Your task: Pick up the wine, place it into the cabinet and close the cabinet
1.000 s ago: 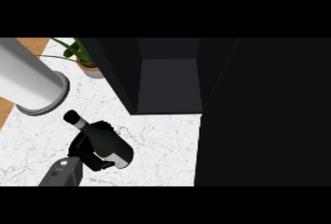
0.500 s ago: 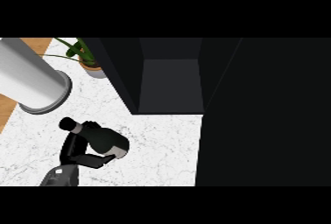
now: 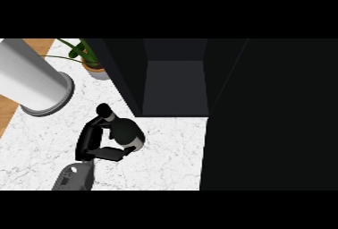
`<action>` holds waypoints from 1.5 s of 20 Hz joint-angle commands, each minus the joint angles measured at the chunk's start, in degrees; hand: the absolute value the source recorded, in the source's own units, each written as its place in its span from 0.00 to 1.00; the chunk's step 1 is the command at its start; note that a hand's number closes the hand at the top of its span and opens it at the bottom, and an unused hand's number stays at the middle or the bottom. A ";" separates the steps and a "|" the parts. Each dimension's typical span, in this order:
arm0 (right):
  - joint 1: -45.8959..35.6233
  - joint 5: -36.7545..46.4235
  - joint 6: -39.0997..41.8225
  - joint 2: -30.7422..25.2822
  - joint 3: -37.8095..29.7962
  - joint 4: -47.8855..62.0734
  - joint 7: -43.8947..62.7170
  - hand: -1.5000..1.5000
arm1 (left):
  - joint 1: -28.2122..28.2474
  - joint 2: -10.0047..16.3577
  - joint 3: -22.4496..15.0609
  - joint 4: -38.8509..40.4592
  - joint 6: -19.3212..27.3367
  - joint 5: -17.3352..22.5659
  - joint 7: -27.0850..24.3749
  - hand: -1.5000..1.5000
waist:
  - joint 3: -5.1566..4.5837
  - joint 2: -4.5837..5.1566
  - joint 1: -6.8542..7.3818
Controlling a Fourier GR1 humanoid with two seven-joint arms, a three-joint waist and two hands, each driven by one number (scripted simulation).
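Note:
The wine bottle (image 3: 127, 133) is dark with a pale label and leans with its neck toward the upper left, over the white marble counter (image 3: 165, 161). My left hand (image 3: 88, 142) is shut on it from the left side, fingers round the far side and thumb under the near side. It sits just left of and below the open dark cabinet (image 3: 175, 87). The cabinet's inside shows as a grey recess. My right hand does not show.
A large grey-white cylinder (image 3: 33, 80) stands at the upper left. A potted plant (image 3: 92, 67) sits behind it, next to the cabinet's left wall. A broad black panel (image 3: 271, 116) fills the right side of the view.
My left hand has carried the bottle up and to the right, closer to the cabinet's opening. The bottle's neck now points more upward.

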 commanded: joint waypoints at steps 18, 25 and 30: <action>3.04 -7.86 3.67 -0.92 -5.88 -2.64 -1.96 0.00 | -13.75 -3.08 -14.16 -4.03 19.44 -4.67 20.22 1.00 | -0.01 0.35 -1.57; 1.81 -5.69 4.69 -0.08 -4.32 -1.29 -3.67 0.00 | -17.16 -3.00 -19.22 -4.80 25.64 -0.19 26.12 1.00 | -0.03 0.57 -3.64; 3.73 -6.65 4.65 -0.23 -2.77 -5.10 -0.33 0.00 | -16.47 -2.93 -20.21 -4.04 27.76 -2.04 28.00 1.00 | -0.06 0.43 -3.24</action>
